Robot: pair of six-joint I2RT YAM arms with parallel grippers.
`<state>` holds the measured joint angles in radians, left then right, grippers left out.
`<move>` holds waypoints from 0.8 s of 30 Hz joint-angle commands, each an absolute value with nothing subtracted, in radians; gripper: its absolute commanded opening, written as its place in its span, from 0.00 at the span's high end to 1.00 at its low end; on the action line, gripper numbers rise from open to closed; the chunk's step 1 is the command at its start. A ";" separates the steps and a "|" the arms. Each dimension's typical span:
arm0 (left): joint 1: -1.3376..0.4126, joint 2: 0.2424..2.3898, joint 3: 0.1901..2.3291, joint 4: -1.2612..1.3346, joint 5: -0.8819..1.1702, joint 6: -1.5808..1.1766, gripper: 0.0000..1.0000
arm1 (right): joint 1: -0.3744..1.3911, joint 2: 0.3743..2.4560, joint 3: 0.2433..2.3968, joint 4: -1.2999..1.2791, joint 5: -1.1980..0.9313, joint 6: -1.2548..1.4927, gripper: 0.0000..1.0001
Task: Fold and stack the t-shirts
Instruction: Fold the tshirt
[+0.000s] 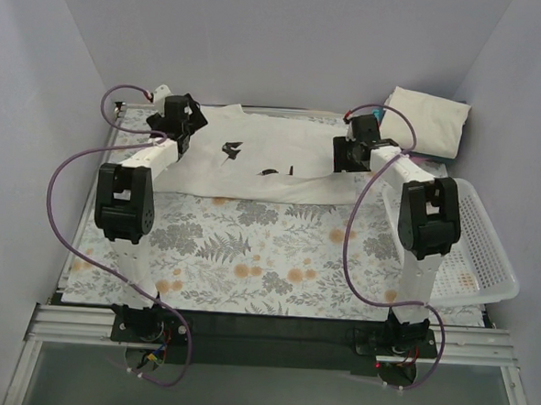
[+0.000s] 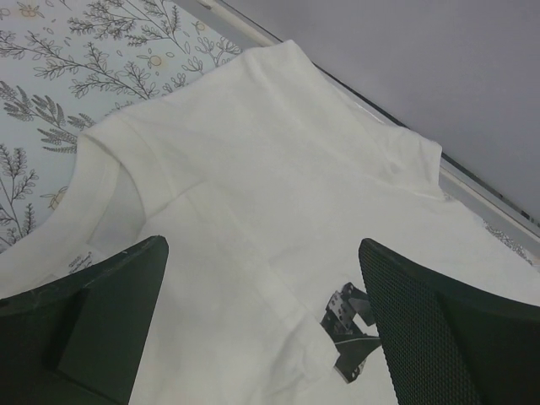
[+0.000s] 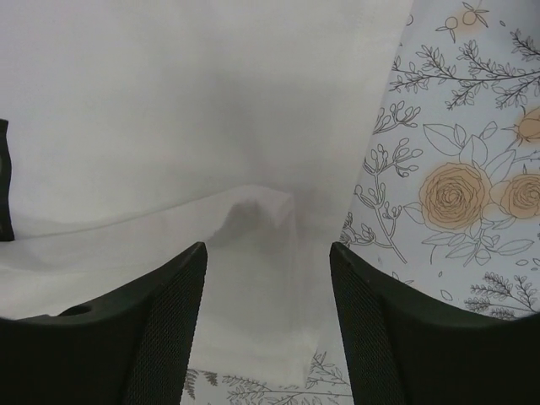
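A white t-shirt with a small dark chest print lies spread at the far side of the floral cloth, part folded over itself. My left gripper is open and empty above its left part; the left wrist view shows the shirt and the dark print between the fingers. My right gripper is open and empty above the shirt's right edge; the right wrist view shows a raised fold of the shirt. A folded cream t-shirt tops a stack at the far right, with pink and blue edges below it.
A white plastic lattice basket stands at the right edge of the table. The floral tablecloth covers the table. Grey walls close in the back and sides. Purple cables loop from both arms.
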<state>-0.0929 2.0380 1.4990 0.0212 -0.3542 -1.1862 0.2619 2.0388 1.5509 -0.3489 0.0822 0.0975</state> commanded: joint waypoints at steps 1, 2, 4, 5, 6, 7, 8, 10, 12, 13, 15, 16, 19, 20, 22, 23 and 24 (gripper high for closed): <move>-0.107 1.896 1.456 0.043 -0.397 -1.190 0.11 | 0.262 1.907 1.523 -0.339 0.106 0.097 0.44; -0.116 1.878 1.430 0.055 -0.394 -1.190 0.11 | 0.265 1.878 1.487 -0.325 0.107 0.098 0.43; -0.144 1.842 1.355 0.075 -0.382 -1.198 0.11 | 0.276 1.855 1.450 -0.308 0.106 0.107 0.41; -0.150 1.835 1.335 0.075 -0.374 -1.206 0.11 | 0.279 1.842 1.410 -0.304 0.107 0.112 0.41; -0.155 1.824 1.307 0.080 -0.359 -1.228 0.11 | 0.279 1.821 1.388 -0.299 0.112 0.118 0.41; -0.156 1.819 1.263 0.092 -0.321 -1.238 0.11 | 0.281 1.810 1.362 -0.282 0.124 0.127 0.41; -0.156 1.816 1.241 0.101 -0.302 -1.242 0.11 | 0.281 1.790 1.341 -0.270 0.130 0.129 0.41; -0.158 1.816 1.200 0.123 -0.285 -1.250 0.11 | 0.281 1.778 1.295 -0.243 0.146 0.130 0.41; -0.158 1.825 1.184 0.130 -0.264 -1.252 0.11 | 0.279 1.787 1.295 -0.241 0.141 0.130 0.43; -0.160 1.830 1.175 0.139 -0.250 -1.252 0.10 | 0.281 1.793 1.295 -0.235 0.120 0.130 0.44; -0.160 1.844 1.154 0.155 -0.218 -1.252 0.10 | 0.279 1.812 1.292 -0.221 0.092 0.130 0.46; -0.160 1.850 1.151 0.164 -0.213 -1.250 0.10 | 0.281 1.819 1.292 -0.212 0.092 0.132 0.48; -0.160 1.882 1.152 0.164 -0.219 -1.244 0.10 | 0.281 1.856 1.299 -0.203 0.094 0.129 0.53; -0.158 1.890 1.157 0.163 -0.224 -1.243 0.10 | 0.281 1.870 1.299 -0.198 0.091 0.124 0.54; -0.160 1.910 1.163 0.163 -0.224 -1.243 0.10 | 0.281 1.879 1.301 -0.184 0.087 0.121 0.59; -0.160 1.916 1.164 0.161 -0.225 -1.243 0.10 | 0.279 1.893 1.307 -0.183 0.087 0.121 0.60; -0.158 1.930 1.172 0.160 -0.227 -1.243 0.10 | 0.279 1.902 1.312 -0.183 0.087 0.118 0.62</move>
